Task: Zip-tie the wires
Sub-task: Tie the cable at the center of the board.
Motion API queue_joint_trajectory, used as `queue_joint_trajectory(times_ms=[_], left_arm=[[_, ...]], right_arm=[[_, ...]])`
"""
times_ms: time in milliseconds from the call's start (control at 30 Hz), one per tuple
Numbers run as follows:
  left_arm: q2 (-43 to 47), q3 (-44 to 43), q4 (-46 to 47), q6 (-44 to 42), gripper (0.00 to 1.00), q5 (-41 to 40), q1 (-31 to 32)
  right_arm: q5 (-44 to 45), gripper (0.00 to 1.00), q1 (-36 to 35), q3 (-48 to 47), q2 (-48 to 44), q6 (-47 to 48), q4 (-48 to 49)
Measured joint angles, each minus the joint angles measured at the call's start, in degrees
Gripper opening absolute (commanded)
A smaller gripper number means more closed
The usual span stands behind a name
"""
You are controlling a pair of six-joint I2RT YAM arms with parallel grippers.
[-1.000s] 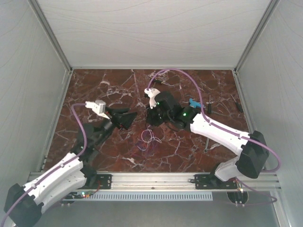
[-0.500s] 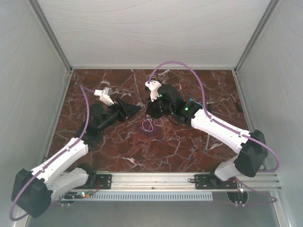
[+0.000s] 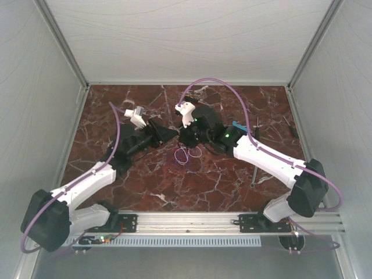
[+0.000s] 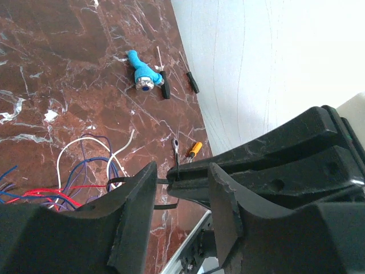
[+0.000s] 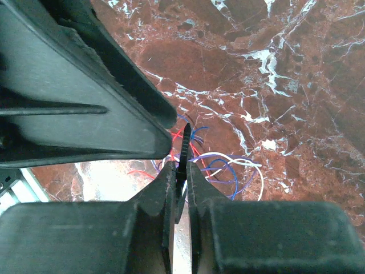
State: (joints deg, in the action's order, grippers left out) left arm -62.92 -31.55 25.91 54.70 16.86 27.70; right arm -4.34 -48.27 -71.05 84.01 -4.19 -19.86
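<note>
A dark red marble table (image 3: 157, 186) with white veins stands inside pale walls on three sides. Near its middle, two robot grippers meet tip to tip. The right gripper (image 5: 181, 169) has its fingers pressed together on a thin black zip tie (image 5: 184, 149), which stands up between them. The left gripper (image 4: 181, 171) has its fingers apart, their ends close to the right gripper's tip and the tie.

Just beside both tips, on the side toward the near edge, lie the wires (image 3: 185, 154). They form a small loose tangle of purple, white, red and blue loops on the marble. Whether the tie passes around them cannot be told.

The right arm reaches in from the near right corner, its white forearm low over the table. The left arm reaches in from the near left corner, bent at the elbow. A blue-handled tool (image 3: 238, 125) lies toward the right edge, just behind the right forearm.
</note>
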Motion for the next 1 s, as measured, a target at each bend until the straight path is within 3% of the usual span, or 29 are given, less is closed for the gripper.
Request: queue_joint_trajectory(times_ms=[533,667,1000], left_arm=[[-6.34,0.0,5.4,2.45,0.2,3.02,0.0],[-7.02,0.0,6.16,2.8,0.0,3.54,0.11],[-7.78,-1.55,4.74,1.2,0.0,3.98,0.15]], right_arm=[[0.04,0.0,-0.48,0.04,0.0,1.4,0.46],[0.04,0.0,-0.48,0.04,0.04,1.53,0.46],[0.5,0.0,-0.48,0.07,0.42,1.57,0.5]])
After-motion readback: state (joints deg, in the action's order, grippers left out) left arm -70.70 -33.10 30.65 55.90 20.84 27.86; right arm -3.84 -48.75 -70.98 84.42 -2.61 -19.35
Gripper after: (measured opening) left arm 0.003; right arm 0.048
